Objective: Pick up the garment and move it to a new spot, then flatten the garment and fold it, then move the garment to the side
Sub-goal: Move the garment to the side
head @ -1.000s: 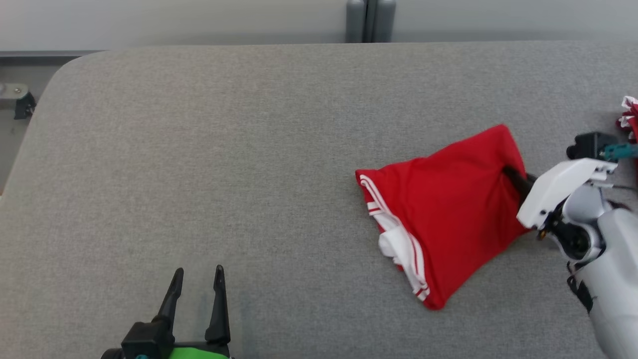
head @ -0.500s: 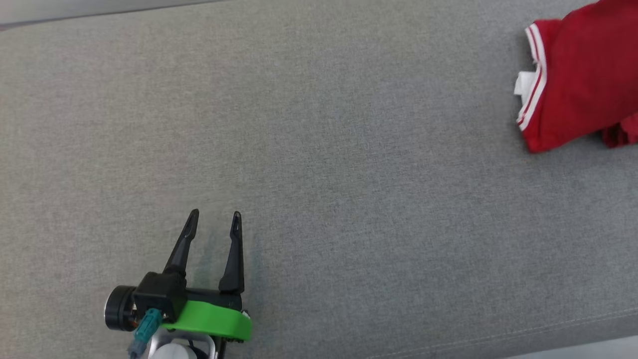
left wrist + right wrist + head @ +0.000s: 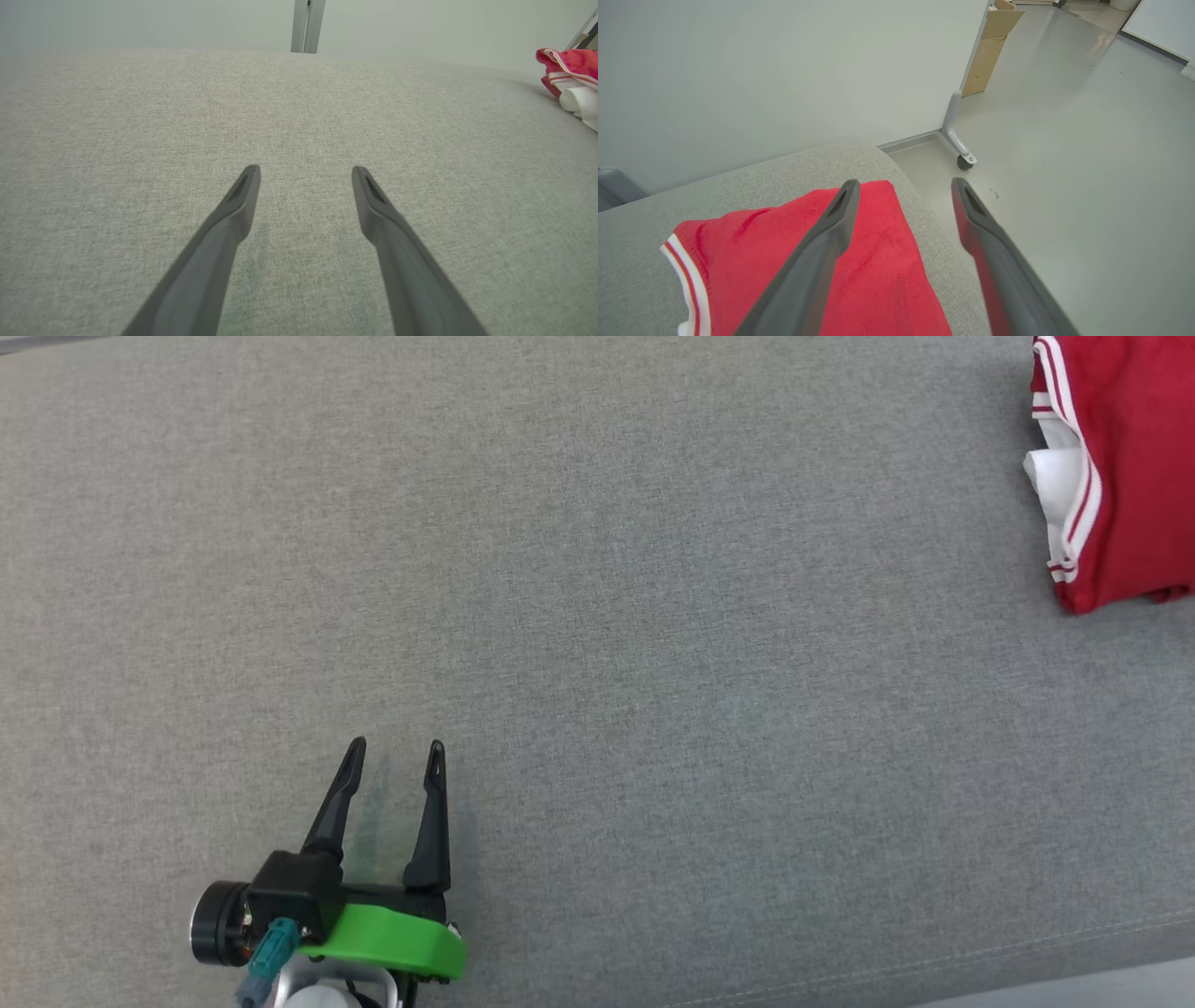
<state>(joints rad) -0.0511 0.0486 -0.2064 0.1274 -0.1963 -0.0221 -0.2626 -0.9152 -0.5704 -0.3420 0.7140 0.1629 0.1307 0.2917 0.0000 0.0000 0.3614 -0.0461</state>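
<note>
Both stand empty with fingers apart, left gripper (image 3: 395,751) over bare table (image 3: 653,616), right gripper (image 3: 901,184) over the folded garment (image 3: 878,261), so I'd lift it straight up, snagging nothing.

No text, label, brand or number can be read.

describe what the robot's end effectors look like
The left end effector has two long black tapering fingers on a black block, a bright green curved band, a teal connector and a white housing. The right end effector shows dark fingers with slotted tips.
</note>
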